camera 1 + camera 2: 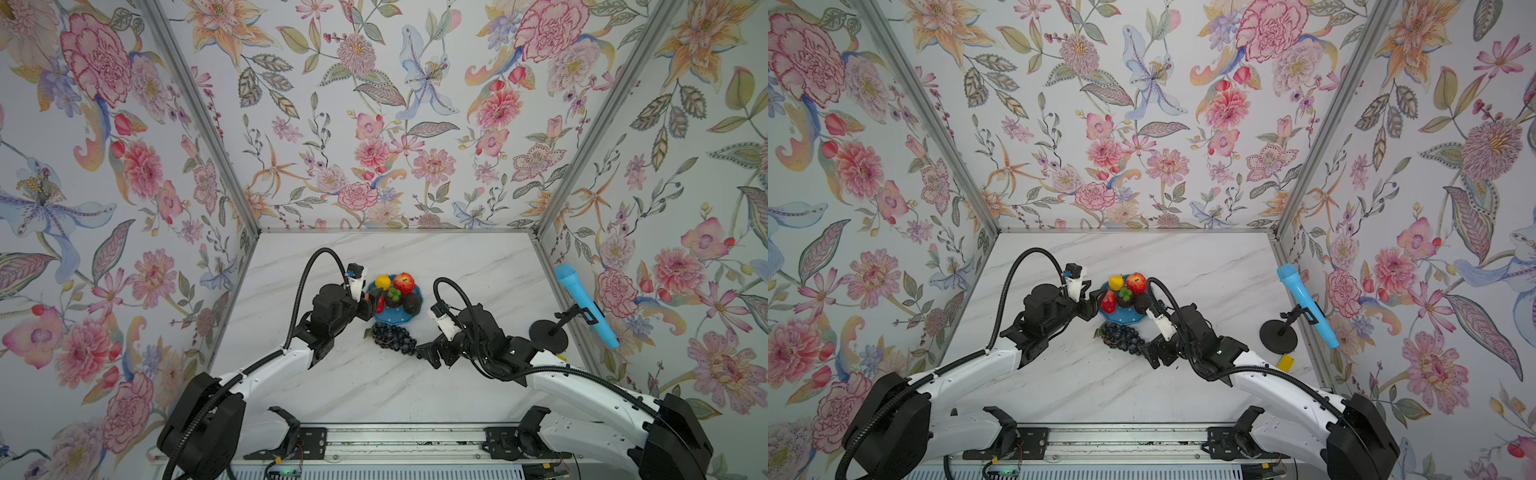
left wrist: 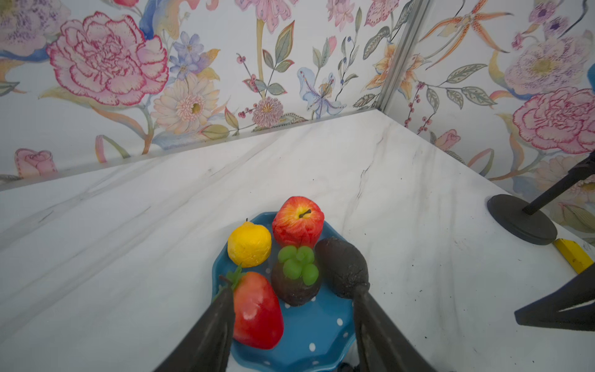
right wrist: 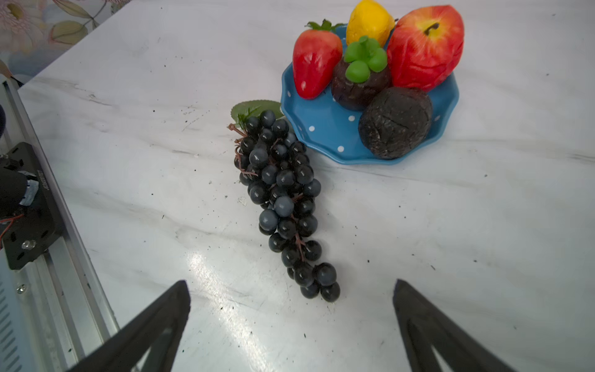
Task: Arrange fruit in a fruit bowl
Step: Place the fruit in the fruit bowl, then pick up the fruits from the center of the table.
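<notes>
Releasing strawberry (image 2: 257, 312) into fruit bowl (image 2: 322, 331): left gripper (image 2: 293, 291) jaws parted, empty. Outstanding: grape bunch (image 3: 283, 199) (on table (image 3: 128, 161), near side); right gripper (image 3: 290, 282), jaws wide, must straddle it.

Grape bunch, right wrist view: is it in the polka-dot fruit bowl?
No, the grape bunch lies on the marble table beside the fruit bowl, outside its rim.

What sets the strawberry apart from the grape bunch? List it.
The strawberry is red, one smooth piece; the grape bunch is dark, many small berries. The strawberry lies in the fruit bowl; the grape bunch lies on the table beside it. Both have green leaves.
</notes>
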Available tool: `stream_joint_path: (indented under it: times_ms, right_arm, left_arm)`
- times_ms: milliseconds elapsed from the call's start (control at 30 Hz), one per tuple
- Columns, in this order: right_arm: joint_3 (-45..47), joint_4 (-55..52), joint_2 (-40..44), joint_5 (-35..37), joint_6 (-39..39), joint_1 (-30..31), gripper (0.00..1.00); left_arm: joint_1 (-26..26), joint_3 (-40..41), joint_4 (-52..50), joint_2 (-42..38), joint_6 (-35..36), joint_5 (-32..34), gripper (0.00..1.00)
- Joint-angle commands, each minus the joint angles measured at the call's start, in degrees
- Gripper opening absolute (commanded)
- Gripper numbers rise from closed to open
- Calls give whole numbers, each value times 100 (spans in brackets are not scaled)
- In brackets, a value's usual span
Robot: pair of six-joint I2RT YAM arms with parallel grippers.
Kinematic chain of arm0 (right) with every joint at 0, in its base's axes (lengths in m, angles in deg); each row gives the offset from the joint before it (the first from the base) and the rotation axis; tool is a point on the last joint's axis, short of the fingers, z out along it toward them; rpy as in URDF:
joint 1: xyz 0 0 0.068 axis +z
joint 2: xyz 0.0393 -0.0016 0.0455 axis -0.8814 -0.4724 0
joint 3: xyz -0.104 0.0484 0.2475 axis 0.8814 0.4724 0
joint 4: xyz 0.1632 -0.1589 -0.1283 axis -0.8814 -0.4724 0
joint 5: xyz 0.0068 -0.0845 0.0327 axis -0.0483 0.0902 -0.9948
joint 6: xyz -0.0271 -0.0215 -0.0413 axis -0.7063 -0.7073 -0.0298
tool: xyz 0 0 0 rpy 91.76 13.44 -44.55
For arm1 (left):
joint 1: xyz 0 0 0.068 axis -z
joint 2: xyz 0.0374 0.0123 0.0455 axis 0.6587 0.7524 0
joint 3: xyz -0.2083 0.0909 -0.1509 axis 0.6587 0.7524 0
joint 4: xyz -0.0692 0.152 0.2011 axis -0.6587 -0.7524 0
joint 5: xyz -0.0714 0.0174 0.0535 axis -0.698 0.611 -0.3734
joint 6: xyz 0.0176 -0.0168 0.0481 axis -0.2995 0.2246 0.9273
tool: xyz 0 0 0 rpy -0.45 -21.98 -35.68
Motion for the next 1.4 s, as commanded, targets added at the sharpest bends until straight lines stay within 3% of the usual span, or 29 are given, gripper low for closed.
stream_joint_path:
  times_ms: [0,133,367,700,967,1367]
  right_arm:
    - [-123,-2,-345,146,-172,129,99]
    - [-82,51,-736,243,-115,218,99]
    - [-131,273,-1259,379,-124,265,99]
    - [-781,234,-1950,776,-497,647,95]
    - [-1005,168,-1975,919,-592,647,94]
    - [-767,205,-1909,938,-449,631,94]
  left_arm:
    - [-51,90,-1311,-73,-327,259,60]
    - [-51,397,-1570,-214,-569,166,63]
    - [-56,692,-1098,76,-927,-96,69]
    - [-54,792,-783,183,-1123,280,68]
    - [-59,715,-1603,184,-1184,226,55]
    - [-47,888,-1429,380,-1303,-849,41]
